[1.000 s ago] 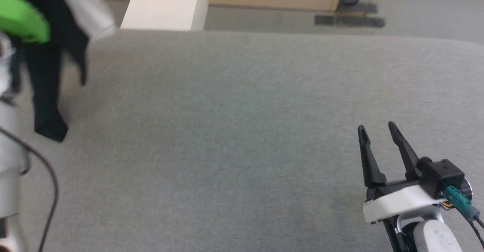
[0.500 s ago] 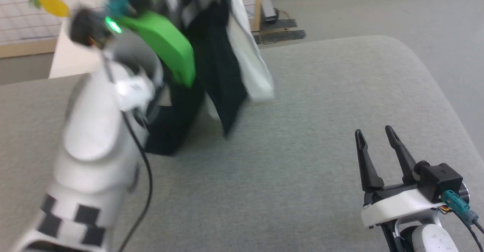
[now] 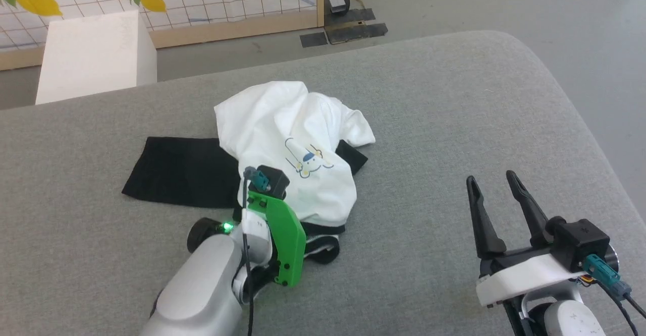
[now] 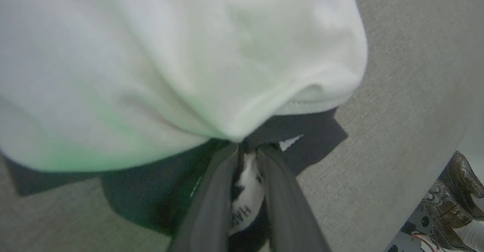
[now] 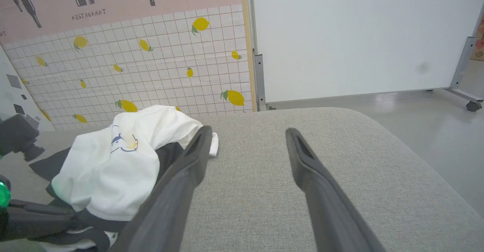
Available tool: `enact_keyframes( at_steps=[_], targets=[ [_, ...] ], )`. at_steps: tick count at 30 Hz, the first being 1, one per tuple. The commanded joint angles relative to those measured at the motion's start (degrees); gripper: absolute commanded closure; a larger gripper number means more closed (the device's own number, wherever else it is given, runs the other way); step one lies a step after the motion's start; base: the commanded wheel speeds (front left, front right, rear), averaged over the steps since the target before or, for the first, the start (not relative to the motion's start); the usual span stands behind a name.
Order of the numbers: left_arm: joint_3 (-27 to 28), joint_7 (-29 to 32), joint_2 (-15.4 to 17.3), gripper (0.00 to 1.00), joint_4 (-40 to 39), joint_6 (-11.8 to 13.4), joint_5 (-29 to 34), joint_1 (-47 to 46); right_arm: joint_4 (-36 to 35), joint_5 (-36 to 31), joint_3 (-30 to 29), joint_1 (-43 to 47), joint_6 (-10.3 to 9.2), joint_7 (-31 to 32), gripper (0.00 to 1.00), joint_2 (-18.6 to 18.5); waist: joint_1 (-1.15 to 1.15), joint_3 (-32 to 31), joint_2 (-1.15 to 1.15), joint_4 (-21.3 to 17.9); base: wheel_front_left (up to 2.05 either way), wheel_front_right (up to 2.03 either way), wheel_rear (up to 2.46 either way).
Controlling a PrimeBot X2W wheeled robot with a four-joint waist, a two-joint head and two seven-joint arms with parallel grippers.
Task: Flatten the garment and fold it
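I have the raglan shirt (image 3: 282,124) heaped on the grey cushion (image 3: 429,99) just beyond my left gripper (image 4: 247,148), which pinches its lettered collar band (image 4: 245,191) nearly shut, probably to drag it flat, while my right gripper (image 3: 491,177) hangs wide open, empty, well apart.
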Motion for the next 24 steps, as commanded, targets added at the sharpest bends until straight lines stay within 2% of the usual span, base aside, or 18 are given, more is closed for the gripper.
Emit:
enact_keyframes(
  at_steps=[1, 6, 12, 16, 24],
  targets=[
    [0.43, -1.19, -0.19, 0.00, -0.60, 0.38, -0.71, 1.38, 0.16, 0.18, 0.10, -0.10, -0.09, 0.19, 0.00, 0.02, 0.00, -0.37, 0.63, 0.37, 0.00, 0.00, 0.00],
    [3.05, -10.32, -0.03, 0.00, -5.80, 1.95, -0.29, 3.61, 0.03, -0.17, -0.06, 0.37, -0.09, 0.44, 0.00, 0.02, 0.00, -1.59, 0.63, 1.60, 0.00, 0.00, 0.00],
    [8.70, -31.06, 2.08, 0.00, -15.18, 5.62, 4.03, 7.39, -1.31, -0.51, -0.64, 1.00, -0.09, 0.43, 0.00, 0.02, 0.00, -3.50, 0.63, 3.15, 0.00, 0.00, 0.00],
    [11.87, -41.12, 3.15, 0.00, -17.09, 8.26, 5.96, 11.03, -2.06, -0.56, -1.37, 1.52, -0.09, 0.55, 0.00, 0.02, 0.00, -4.34, 0.63, 4.16, 0.00, 0.00, 0.00],
    [15.56, -46.35, 4.84, 0.00, -17.13, 10.87, 7.66, 17.15, -3.48, -0.93, -2.19, 2.47, -0.09, 1.34, 0.00, 0.02, 0.00, -4.44, 0.63, 6.48, 0.00, 0.00, 0.00]
  ],
)
